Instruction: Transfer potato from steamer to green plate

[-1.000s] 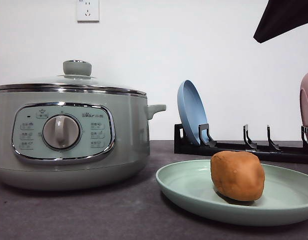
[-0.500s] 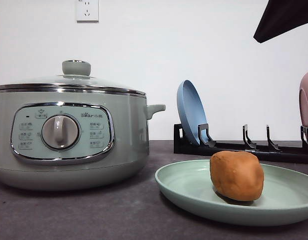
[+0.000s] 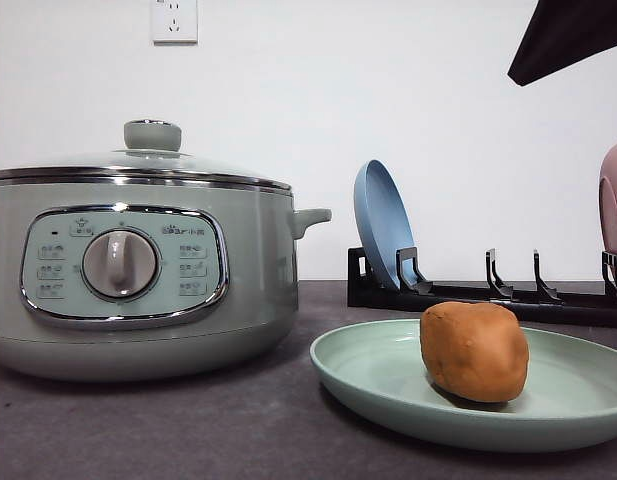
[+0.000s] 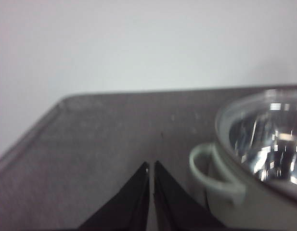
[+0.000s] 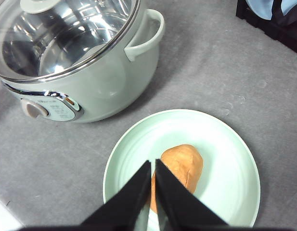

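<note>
The potato (image 3: 475, 351) lies on the green plate (image 3: 388, 372), free of any grip, and the steamer (image 3: 138, 270) stands beside the plate with its glass lid (image 5: 66, 33) on. I judge the transfer itself is done and only the retreat of the arms remains. The right gripper (image 5: 152, 168) hangs above the potato, fingers pressed together and holding nothing. The left gripper (image 4: 151, 168) is near the steamer handle (image 4: 211, 173); in this blurred view its fingers seem closed too, and empty.
</note>
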You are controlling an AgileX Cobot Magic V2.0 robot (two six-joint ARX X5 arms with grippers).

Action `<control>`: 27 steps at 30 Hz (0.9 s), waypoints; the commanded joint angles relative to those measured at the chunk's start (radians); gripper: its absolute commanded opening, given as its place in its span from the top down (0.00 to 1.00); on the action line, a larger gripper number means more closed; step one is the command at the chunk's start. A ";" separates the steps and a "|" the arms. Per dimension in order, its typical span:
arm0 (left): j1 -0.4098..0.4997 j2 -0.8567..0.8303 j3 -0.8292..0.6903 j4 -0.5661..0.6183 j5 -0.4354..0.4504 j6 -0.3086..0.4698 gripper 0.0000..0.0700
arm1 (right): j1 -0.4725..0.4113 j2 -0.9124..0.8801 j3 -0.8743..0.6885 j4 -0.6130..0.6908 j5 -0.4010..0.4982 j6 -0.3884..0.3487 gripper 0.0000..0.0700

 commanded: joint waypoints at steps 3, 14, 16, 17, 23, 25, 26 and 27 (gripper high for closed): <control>0.003 -0.051 -0.070 -0.001 -0.004 -0.019 0.99 | 0.005 0.006 0.014 0.010 0.001 -0.008 1.00; 0.003 -0.117 -0.191 -0.009 -0.004 -0.019 0.99 | 0.005 0.006 0.014 0.011 0.001 -0.008 1.00; 0.003 -0.117 -0.198 -0.025 -0.004 -0.018 0.99 | 0.005 0.006 0.014 0.010 0.001 -0.008 1.00; 0.003 -0.117 -0.201 -0.036 -0.004 -0.018 0.99 | 0.005 0.006 0.014 0.011 0.001 -0.008 1.00; 0.003 -0.117 -0.203 -0.046 -0.005 -0.018 0.99 | 0.005 0.006 0.014 0.010 0.001 -0.008 1.00; 0.002 -0.117 -0.203 -0.046 -0.005 -0.019 0.99 | 0.005 0.006 0.014 0.010 0.001 -0.008 1.00; 0.003 -0.117 -0.203 -0.046 -0.005 -0.019 0.99 | 0.005 0.006 0.014 0.010 0.001 -0.008 1.00; 0.003 -0.117 -0.203 -0.046 -0.005 -0.019 0.99 | 0.005 0.006 0.014 0.011 0.001 -0.008 1.00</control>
